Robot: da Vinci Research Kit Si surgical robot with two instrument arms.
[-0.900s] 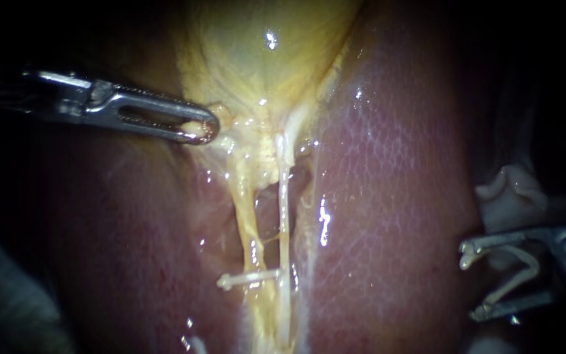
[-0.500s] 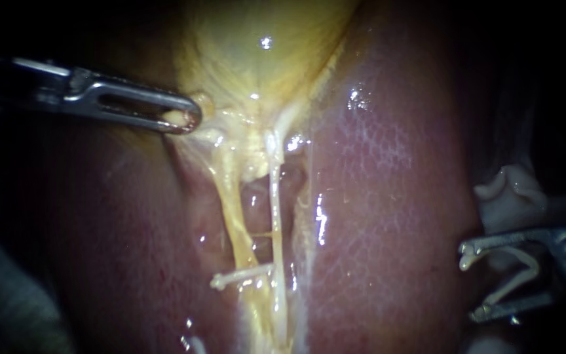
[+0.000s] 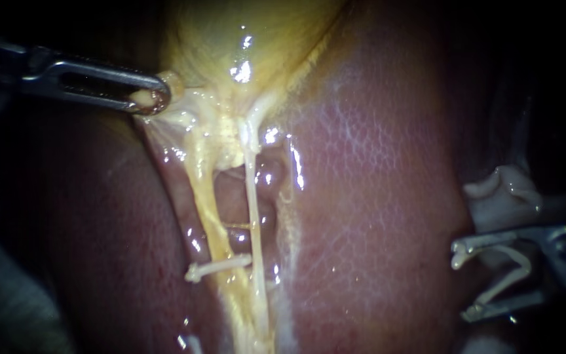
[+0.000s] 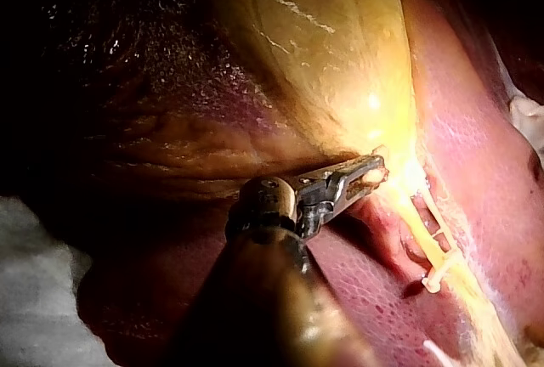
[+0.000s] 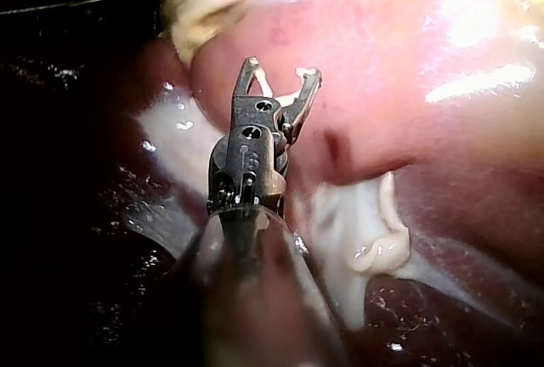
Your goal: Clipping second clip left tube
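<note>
My left instrument [image 3: 149, 98] comes in from the upper left, its jaws shut on the yellow gallbladder [image 3: 230, 39] at its narrow end. Two tubes run down from there: the thicker yellow left tube [image 3: 206, 213] and the thin pale right tube [image 3: 251, 210]. A white clip [image 3: 217, 267] lies across the left tube low down. My right instrument [image 3: 463, 282] sits far right, off the tubes, its jaws wide apart with a white clip [image 3: 502, 278] held between them. The left wrist view shows the left instrument [image 4: 370, 172] on the gallbladder [image 4: 314, 44]; the right wrist view shows the right instrument [image 5: 276, 78].
Pink liver [image 3: 375, 196] flanks the tubes on both sides. A pale lump of white tissue [image 3: 499, 196] sits just above my right instrument, and shows beside its shaft as white tissue [image 5: 365, 231] in the right wrist view.
My left instrument has pulled the gallbladder's narrow end up and to the left. The tubes are stretched and slanted, and the clip on them has shifted left. My right instrument has held still.
</note>
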